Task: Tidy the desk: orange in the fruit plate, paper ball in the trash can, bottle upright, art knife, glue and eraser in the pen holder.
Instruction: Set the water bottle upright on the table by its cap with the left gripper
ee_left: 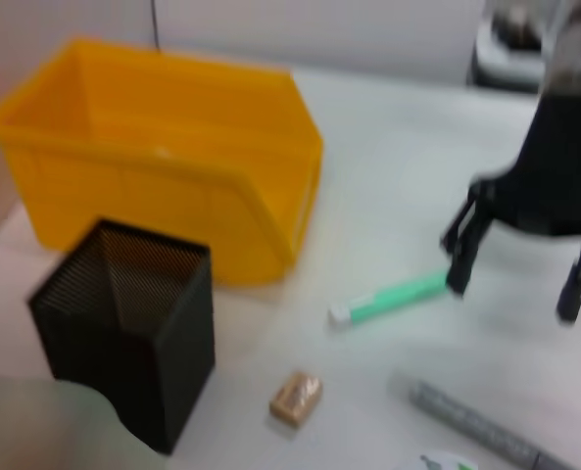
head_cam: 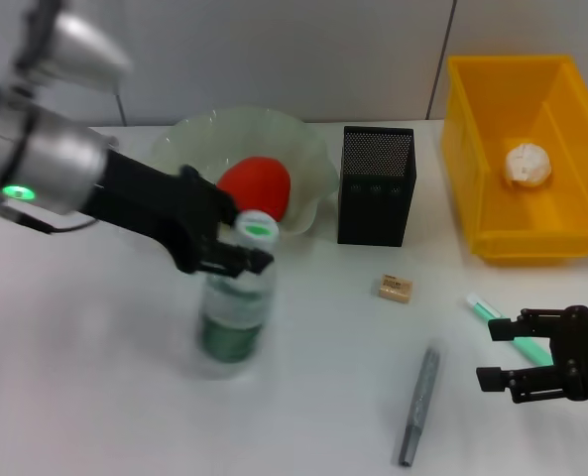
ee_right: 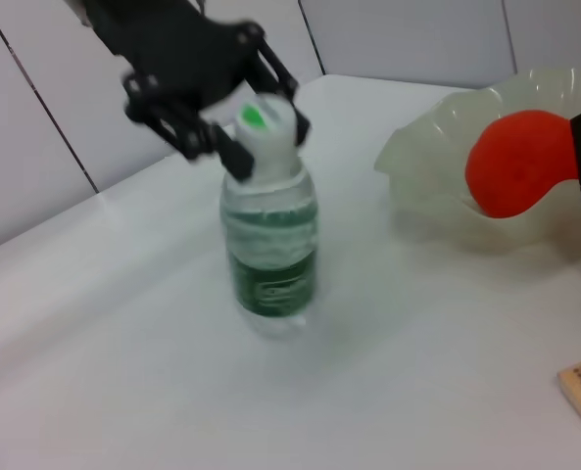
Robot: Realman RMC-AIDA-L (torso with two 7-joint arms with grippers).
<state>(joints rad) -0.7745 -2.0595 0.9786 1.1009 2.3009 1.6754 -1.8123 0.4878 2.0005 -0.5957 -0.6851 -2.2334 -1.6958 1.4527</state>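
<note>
Clear plastic bottle (head_cam: 236, 309) upright at table centre-left, 6 o'clock of fruit plate (head_cam: 313, 164). Left gripper (head_cam: 242, 250) at its white cap, fingers flanking the neck; gripping it. Orange (head_cam: 255, 186) in plate, paper ball (head_cam: 528, 165) in trash can (head_cam: 472, 149): likely done. Eraser (head_cam: 395, 288) lies 6 o'clock of pen holder (head_cam: 376, 185). Right gripper (head_cam: 504, 354) spread wide over green glue stick (head_cam: 484, 308), probably readying pickup. Grey art knife (head_cam: 419, 405) at 8 o'clock of it.

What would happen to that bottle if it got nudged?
The bottle stands upright, tall on a narrow base, so a push near the cap might tip it if not held. Once down, its round body would probably roll. It looks like thin plastic, likely light.
</note>
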